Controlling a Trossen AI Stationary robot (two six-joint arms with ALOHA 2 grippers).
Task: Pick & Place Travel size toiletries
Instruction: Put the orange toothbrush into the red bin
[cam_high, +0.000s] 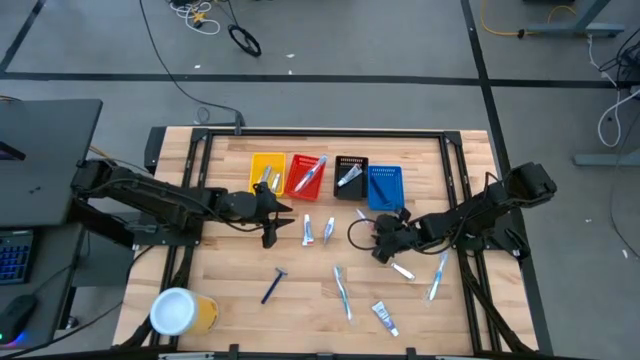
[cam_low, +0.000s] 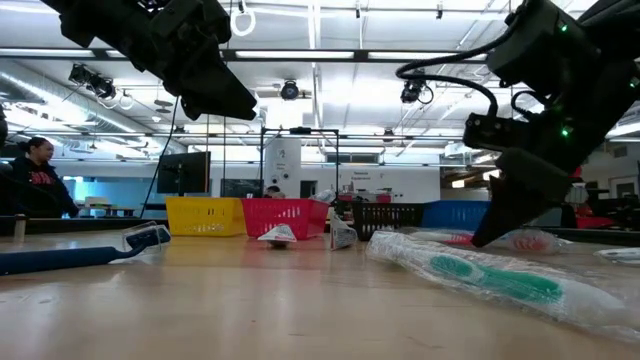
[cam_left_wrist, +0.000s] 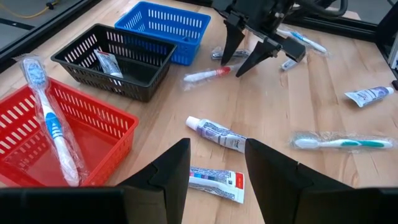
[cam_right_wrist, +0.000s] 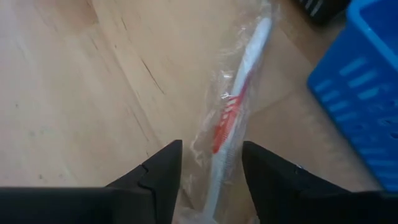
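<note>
I have the right hand (cam_high: 381, 240) low over the table (cam_high: 240, 300), just in front of the blue bin (cam_high: 385, 187), its fingers spread apart and straddling a wrapped red-and-white toothbrush (cam_right_wrist: 233, 106) that lies flat on the wood; I can't quite tell whether the fingertips touch the wrapper. The left hand (cam_high: 272, 224) hangs above the table in front of the yellow bin (cam_high: 266, 172), fingers parted and holding nothing, with two small white tubes (cam_left_wrist: 214, 132) lying just ahead of it. A blue toothbrush sits in the red bin (cam_left_wrist: 93, 118) and a toothpaste tube in the black bin (cam_left_wrist: 134, 74). A green toothbrush (cam_left_wrist: 341, 142), another tube (cam_high: 385, 317) and a dark blue razor (cam_high: 273, 286) lie scattered nearer the front edge.
</note>
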